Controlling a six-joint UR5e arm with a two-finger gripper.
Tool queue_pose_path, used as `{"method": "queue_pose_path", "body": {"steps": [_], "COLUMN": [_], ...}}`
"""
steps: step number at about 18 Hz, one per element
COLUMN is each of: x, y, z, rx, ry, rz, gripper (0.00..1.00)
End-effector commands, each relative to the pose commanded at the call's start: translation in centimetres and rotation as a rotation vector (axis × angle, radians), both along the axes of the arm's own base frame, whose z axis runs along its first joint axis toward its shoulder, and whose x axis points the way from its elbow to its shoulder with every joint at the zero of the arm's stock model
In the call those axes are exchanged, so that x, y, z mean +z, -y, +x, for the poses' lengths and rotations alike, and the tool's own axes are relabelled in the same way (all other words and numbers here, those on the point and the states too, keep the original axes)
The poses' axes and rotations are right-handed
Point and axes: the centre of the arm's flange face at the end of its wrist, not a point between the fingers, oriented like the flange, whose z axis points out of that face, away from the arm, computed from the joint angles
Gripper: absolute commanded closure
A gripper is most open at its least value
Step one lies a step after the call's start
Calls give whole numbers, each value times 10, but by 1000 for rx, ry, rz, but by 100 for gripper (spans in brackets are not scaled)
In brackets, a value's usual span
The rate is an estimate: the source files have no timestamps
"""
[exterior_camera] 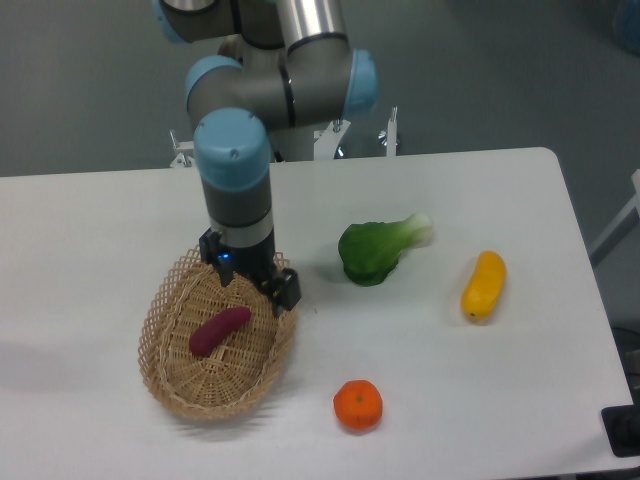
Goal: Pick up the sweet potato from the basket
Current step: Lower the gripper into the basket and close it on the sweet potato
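Over the basket (pixel 170 375), spread fingers (pixel 284 296) point down.

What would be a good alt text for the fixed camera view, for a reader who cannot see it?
A robot arm holds its open tool over a wicker basket on a white table, just above a reddish-purple sweet potato lying inside. Outside the basket lie a green leafy vegetable, a yellow vegetable and an orange fruit.
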Motion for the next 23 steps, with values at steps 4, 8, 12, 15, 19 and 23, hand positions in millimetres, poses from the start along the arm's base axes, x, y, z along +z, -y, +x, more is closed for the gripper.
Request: {"method": "queue_pose_path", "body": {"steps": [4, 8, 12, 15, 19, 23], "x": [-37, -50, -61, -68, -67, -64], "y": [-13, -21, -25, -29, -31, -29], "z": [8, 14, 20, 24, 23, 21], "rx": [-49, -61, -69, -69, -60, -63], "ry": [30, 16, 24, 18, 7, -16], "rz": [-45, -27, -39, -32, -17, -26], "gripper": [0, 0, 0, 0, 27, 69]}}
